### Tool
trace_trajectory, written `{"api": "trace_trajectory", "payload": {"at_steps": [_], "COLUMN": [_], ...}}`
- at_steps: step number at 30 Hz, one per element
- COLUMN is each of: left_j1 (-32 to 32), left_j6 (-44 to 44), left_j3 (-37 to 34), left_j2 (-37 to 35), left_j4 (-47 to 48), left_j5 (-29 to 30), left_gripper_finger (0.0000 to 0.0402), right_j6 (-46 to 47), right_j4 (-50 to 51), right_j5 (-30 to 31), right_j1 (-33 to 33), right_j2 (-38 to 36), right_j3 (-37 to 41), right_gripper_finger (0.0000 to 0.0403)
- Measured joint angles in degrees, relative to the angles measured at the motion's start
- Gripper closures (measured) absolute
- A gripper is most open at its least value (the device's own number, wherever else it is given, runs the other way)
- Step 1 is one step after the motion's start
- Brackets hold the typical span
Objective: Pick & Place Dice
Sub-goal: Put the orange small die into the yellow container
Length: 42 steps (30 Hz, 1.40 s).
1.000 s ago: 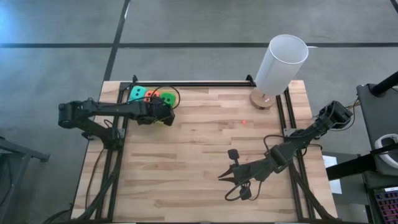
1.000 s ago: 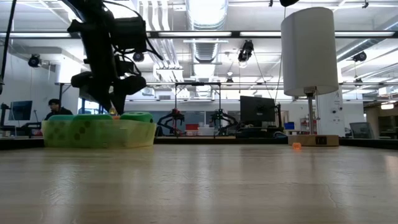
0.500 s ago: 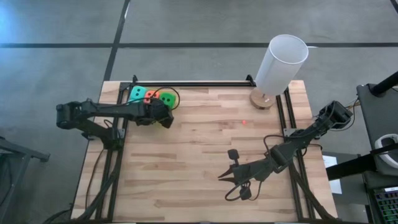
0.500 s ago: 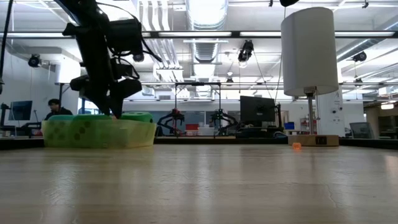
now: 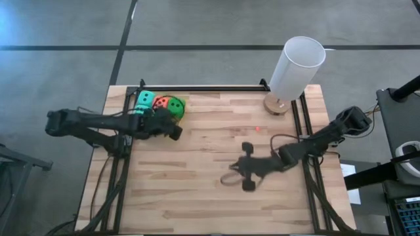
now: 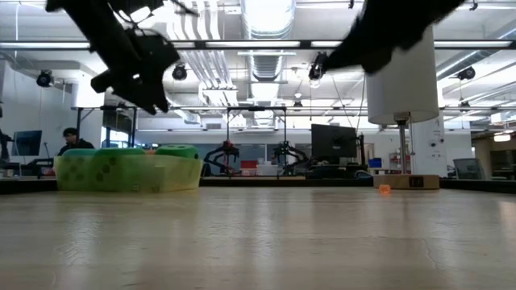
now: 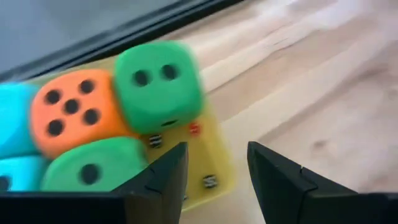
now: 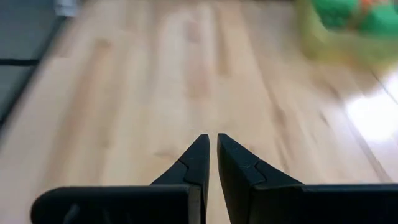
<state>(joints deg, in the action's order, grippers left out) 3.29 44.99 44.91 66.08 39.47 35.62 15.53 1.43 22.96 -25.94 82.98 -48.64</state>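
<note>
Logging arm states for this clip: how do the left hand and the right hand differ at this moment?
The left hand has its fingers parted with nothing between them; the right hand has its fingers nearly closed, also holding nothing. The left hand sits just beside the yellow tray of dice at the table's far left corner; the right hand is over bare wood near the table's middle. Both are dark two-finger hands.

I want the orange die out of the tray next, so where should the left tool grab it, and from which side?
Judging by its pose, take the orange die by two opposite flat faces, coming from above. Green dice and a teal die press against its sides inside the yellow tray, so only its top looks free. The left tool is open nearby.
</note>
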Motion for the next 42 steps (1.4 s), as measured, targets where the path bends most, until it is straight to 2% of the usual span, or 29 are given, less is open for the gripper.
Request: {"api": "trace_trajectory", "payload": {"at_steps": [7, 12, 21, 28, 36, 42], "left_j1": [-11.9, -15.2, -15.4, -15.4, -15.4, -15.4], "left_j6": [-1.8, -5.7, -6.1, -6.2, -6.2, -6.2], "left_j3": [0.0, 0.8, 1.2, 1.2, 1.2, 1.2], "left_j2": [-0.7, -1.1, -1.1, -1.1, -1.1, -1.1], "left_j4": [-4.9, -7.1, -7.7, -8.0, -8.0, -8.0], "left_j5": [2.3, 2.3, 2.3, 2.3, 2.3, 2.3], "left_gripper_finger": [0.0221, 0.0210, 0.0194, 0.0184, 0.0175, 0.0168], "right_j6": [7.5, 11.1, 17.0, 21.6, 21.5, 23.1], "right_j4": [2.8, 8.9, 13.8, 22.5, 22.9, 22.7], "right_j5": [-4.1, -4.4, -4.0, 1.0, 1.2, 1.2], "right_j1": [11.6, 18.9, 28.7, 34.8, 41.8, 43.2], "right_j2": [-0.3, -1.0, -4.9, -7.5, -6.4, -6.4], "right_j3": [5.9, 8.0, 12.3, 13.5, 16.8, 19.0], "right_gripper_finger": [0.0374, 0.0374, 0.0374, 0.0374, 0.0374, 0.0374]}}
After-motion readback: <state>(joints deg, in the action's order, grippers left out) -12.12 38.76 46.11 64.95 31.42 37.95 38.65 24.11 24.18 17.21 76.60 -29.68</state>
